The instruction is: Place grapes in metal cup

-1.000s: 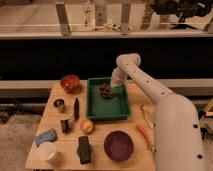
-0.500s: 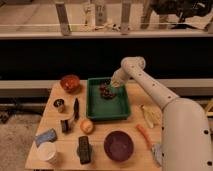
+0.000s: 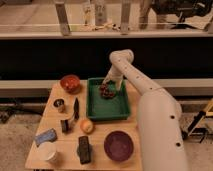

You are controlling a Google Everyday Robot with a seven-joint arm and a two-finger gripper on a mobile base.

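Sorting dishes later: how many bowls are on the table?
2: an orange bowl at the far left corner, a purple bowl at the near edge. The gripper is at the grapes in the green tray.

Dim, warm light is falling from above, and the gripper [image 3: 106,86] is hanging shadowed over the green tray [image 3: 113,108].

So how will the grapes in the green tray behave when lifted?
The grapes form a lumpy cluster, so probably floppy and light. Rounded berries may slip from the pincer, which sits right over them in the green tray.
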